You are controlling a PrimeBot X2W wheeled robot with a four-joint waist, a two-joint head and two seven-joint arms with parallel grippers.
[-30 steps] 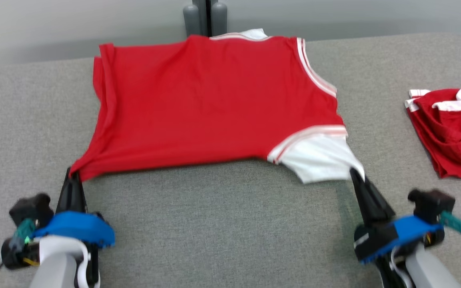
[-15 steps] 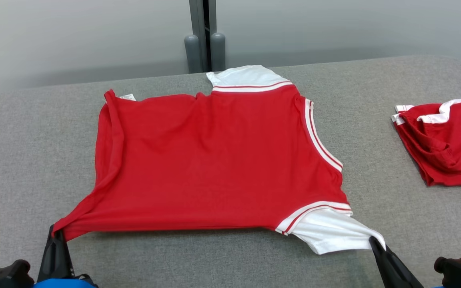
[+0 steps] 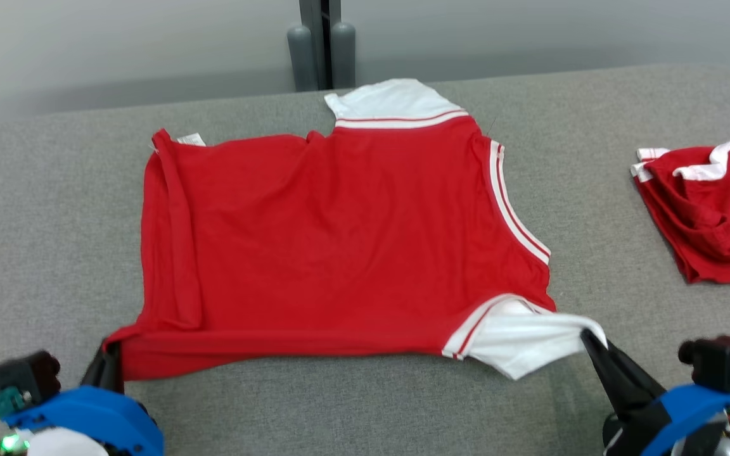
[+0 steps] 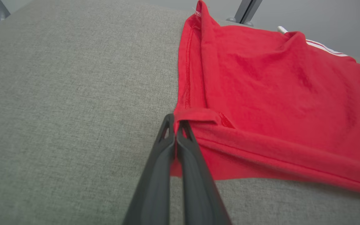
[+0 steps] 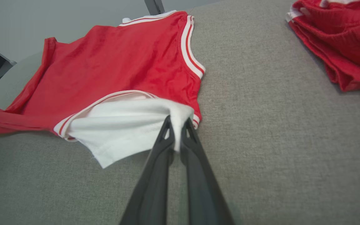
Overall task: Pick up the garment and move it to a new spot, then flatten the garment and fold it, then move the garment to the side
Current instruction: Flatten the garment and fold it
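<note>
1. The red jersey shirt with white sleeves and striped trim (image 3: 339,240) lies spread on the grey fabric surface (image 3: 365,411).
2. My left claw (image 4: 175,120) is clamped on its red hem corner; my right claw (image 5: 177,125) pinches the near white sleeve.
3. I judge it light, limp and stretchy, so the corners are the places to hold.

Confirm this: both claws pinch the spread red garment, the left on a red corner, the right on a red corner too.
Not quite. The right claw pinches the white sleeve, not a red corner; the right wrist view shows it. The left claw does pinch a red corner of the garment.
</note>
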